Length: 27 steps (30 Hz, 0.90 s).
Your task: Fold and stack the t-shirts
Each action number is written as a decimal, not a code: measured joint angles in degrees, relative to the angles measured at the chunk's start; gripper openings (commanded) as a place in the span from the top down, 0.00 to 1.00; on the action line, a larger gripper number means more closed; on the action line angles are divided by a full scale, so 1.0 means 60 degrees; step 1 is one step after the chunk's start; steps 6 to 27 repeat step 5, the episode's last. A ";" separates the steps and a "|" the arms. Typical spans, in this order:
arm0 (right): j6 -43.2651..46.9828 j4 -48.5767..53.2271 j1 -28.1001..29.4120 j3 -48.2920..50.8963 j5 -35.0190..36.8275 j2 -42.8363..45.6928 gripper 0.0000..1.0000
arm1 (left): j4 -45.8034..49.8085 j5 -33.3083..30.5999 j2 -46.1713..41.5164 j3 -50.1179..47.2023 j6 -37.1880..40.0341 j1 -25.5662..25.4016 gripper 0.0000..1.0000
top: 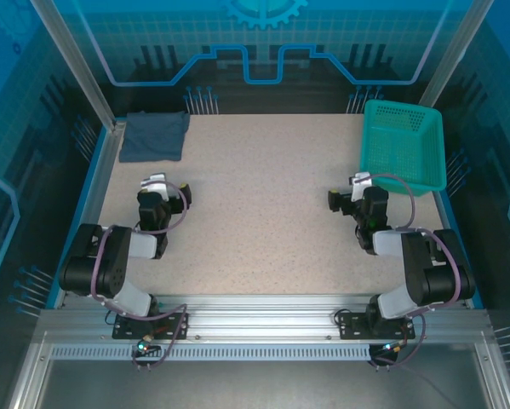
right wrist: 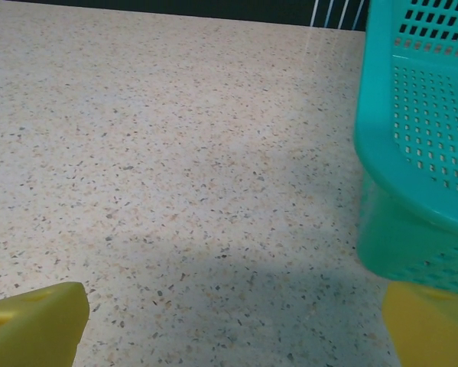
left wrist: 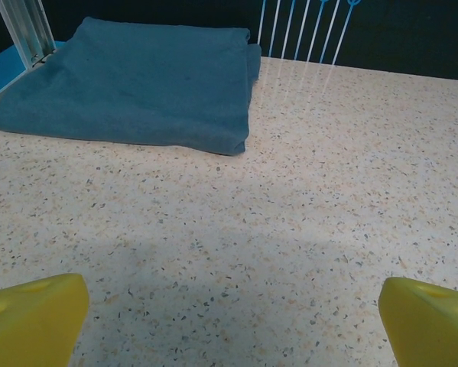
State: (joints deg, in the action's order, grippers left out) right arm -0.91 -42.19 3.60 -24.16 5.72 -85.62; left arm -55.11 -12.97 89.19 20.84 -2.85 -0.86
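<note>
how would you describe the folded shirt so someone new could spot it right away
Start at the speckled beige table and go to its far left corner. The t-shirt lies there, folded flat into a rectangle. It is soft, dark slate-blue cloth, unlike the rigid teal mesh basket in the far right corner.

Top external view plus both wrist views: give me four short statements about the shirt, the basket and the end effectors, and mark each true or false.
1. The folded t-shirt lies at the far left corner of the table. True.
2. The basket stands on the table's left side. False: it stands at the far right corner.
3. The left end effector grips the t-shirt. False: it is open, short of the shirt.
4. The right end effector is open, close beside the basket. True.
</note>
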 measured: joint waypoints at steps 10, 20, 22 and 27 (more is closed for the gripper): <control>0.0025 0.0058 -0.0004 -0.0018 -0.0164 -0.0004 0.00 | 0.0117 0.0000 0.0000 0.0000 0.0004 0.0000 0.01; 0.0025 0.0058 -0.0004 -0.0018 -0.0164 -0.0004 0.00 | 0.0117 0.0000 0.0000 0.0000 0.0004 0.0000 0.01; 0.0025 0.0058 -0.0004 -0.0018 -0.0164 -0.0004 0.00 | 0.0117 0.0000 0.0000 0.0000 0.0004 0.0000 0.01; 0.0025 0.0058 -0.0004 -0.0018 -0.0164 -0.0004 0.00 | 0.0117 0.0000 0.0000 0.0000 0.0004 0.0000 0.01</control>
